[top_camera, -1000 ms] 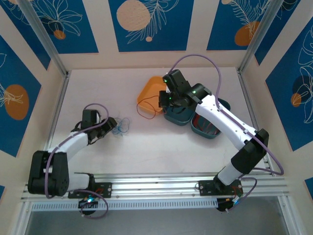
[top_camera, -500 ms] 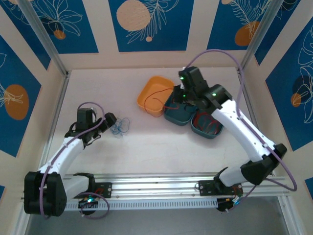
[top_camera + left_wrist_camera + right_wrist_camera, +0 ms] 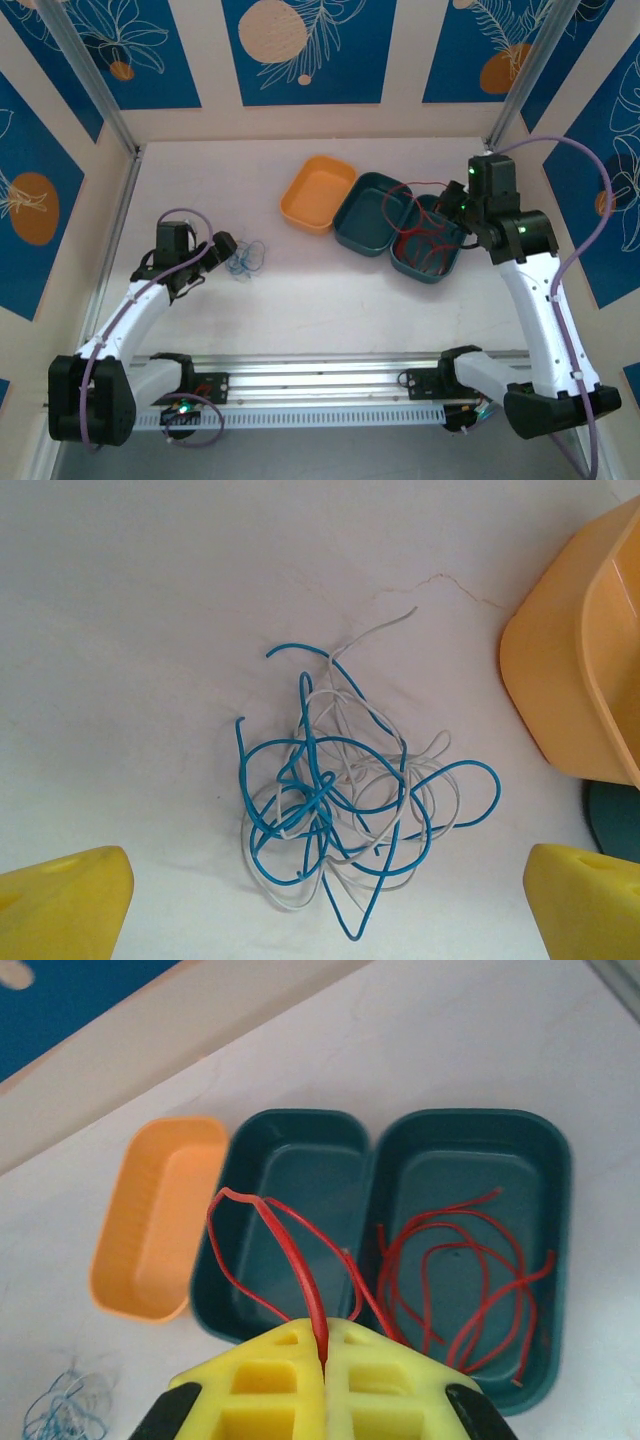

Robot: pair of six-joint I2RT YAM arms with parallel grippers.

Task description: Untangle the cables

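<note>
A tangle of blue and whitish cables (image 3: pixel 315 780) lies on the white table, seen small in the top view (image 3: pixel 244 260). My left gripper (image 3: pixel 325 915) stands open just short of the tangle, its yellow fingertips (image 3: pixel 65 900) wide apart and nothing between them; from above it sits left of the tangle (image 3: pixel 218 252). My right gripper (image 3: pixel 325 1345) is shut on a red cable (image 3: pixel 300 1260) that loops up over the two teal trays (image 3: pixel 398 200). More red cables (image 3: pixel 461 1204) lie in the right teal tray (image 3: pixel 560 1160).
An orange tray (image 3: pixel 318 192) stands at the back centre, next to the left teal tray (image 3: pixel 360 225) and the right teal tray (image 3: pixel 450 268). The orange tray's rim (image 3: pixel 560 670) lies right of the tangle. Patterned walls enclose the table.
My right arm has swung right, carrying the red cable from the orange tray to above the teal trays. My left gripper has opened wide beside the blue and whitish tangle.
</note>
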